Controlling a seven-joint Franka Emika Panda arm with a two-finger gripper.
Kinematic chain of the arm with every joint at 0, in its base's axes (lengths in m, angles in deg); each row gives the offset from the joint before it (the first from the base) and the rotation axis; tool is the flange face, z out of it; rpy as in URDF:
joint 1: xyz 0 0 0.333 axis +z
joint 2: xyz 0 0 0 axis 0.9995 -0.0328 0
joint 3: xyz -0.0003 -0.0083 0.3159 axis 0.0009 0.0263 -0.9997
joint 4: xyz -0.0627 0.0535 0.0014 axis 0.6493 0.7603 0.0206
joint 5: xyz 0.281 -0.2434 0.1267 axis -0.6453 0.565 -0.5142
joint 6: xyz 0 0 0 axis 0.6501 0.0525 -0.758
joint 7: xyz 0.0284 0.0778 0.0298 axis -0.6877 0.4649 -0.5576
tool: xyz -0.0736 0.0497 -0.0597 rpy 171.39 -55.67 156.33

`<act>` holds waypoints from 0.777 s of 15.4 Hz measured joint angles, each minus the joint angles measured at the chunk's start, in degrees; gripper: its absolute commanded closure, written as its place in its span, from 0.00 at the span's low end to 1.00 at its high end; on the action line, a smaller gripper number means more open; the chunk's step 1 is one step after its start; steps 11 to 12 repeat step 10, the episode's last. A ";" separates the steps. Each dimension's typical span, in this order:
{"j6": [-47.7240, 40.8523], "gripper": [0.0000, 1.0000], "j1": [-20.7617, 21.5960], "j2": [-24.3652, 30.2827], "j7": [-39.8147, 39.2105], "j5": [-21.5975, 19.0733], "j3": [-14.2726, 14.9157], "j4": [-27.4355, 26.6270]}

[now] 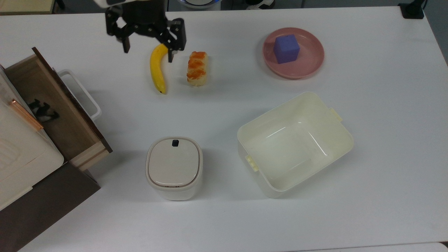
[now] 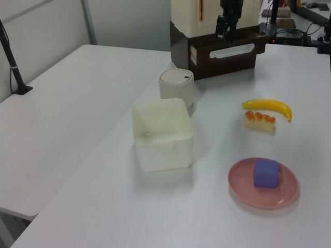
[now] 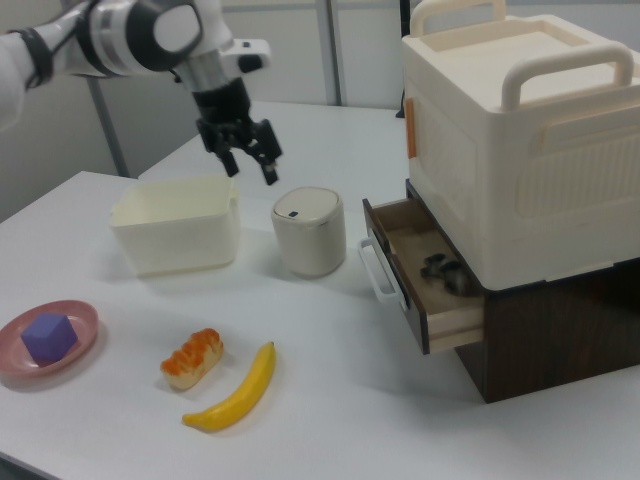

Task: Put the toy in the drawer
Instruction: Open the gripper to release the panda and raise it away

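The claw (image 1: 147, 52) hangs up high over the desk (image 1: 367, 147) with its two black fingers spread wide apart and nothing between them, and in the top view one fingertip sits right over the stem end of the yellow banana (image 1: 157, 70). From the right view the claw (image 3: 251, 166) floats in the air above the cream bin (image 3: 176, 237) and the round lidded canister (image 3: 309, 231), clear of both. And there's the toy (image 1: 42, 110), the little black one, down inside the drawer (image 1: 63, 115), lying on the wooden floor near the cabinet end; the right view catches it too, a small dark shape (image 3: 449, 274) tucked under the cream upper box of the cabinet (image 3: 520, 150). The drawer (image 3: 420, 275) stands pulled out, its dark front panel and white handle facing the desk. Beside the banana in the top view lies a bread roll with orange glaze (image 1: 197, 68), the two just beside each other but apart. Off toward the top view's right a pink plate (image 1: 311, 59) carries a purple cube (image 1: 286, 49). The cream bin (image 1: 336, 140) sits open-topped below the plate in the top view, with the canister (image 1: 174, 168) to the top view's left of it.
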 measured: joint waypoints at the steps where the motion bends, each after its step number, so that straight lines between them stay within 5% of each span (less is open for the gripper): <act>1: -1.92 0.00 1.59 0.97 1.71 -0.02 0.13 -0.12; 12: -6.11 0.00 4.58 5.00 -0.93 -1.48 1.45 -3.58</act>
